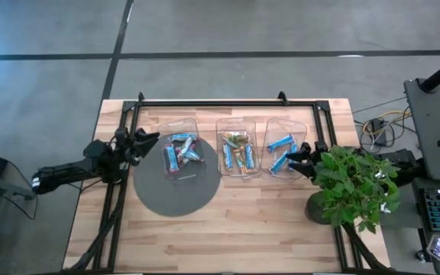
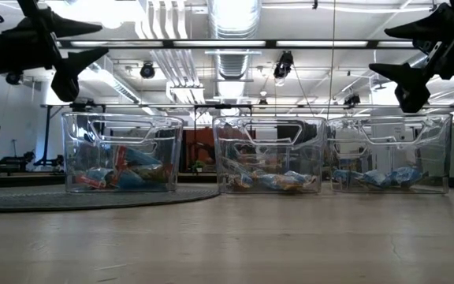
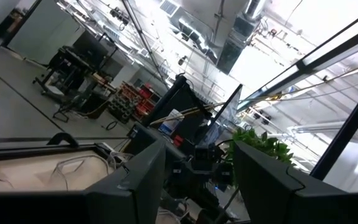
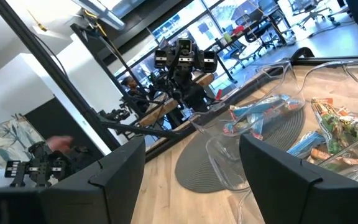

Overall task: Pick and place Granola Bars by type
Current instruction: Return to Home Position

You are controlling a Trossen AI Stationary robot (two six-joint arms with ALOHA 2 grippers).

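Sorting is looking done: Granola Bars [image 1: 182, 150] are lying in 3 bins [image 1: 236, 121]; left gripper [image 1: 155, 140] and right gripper [image 1: 293, 160] are hanging spread, empty.

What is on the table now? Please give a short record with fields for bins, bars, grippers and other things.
Bins: three clear ones in a row: left bin, middle bin, right bin.
Bars: all bars lie in bins, none loose; left mostly blue with some red, middle tan-green and blue, right blue.
Left gripper: open, empty, high beside the left bin.
Right gripper: open, empty, high beside the right bin.
Other: grey mat partly under the left bin; plant at the right edge.
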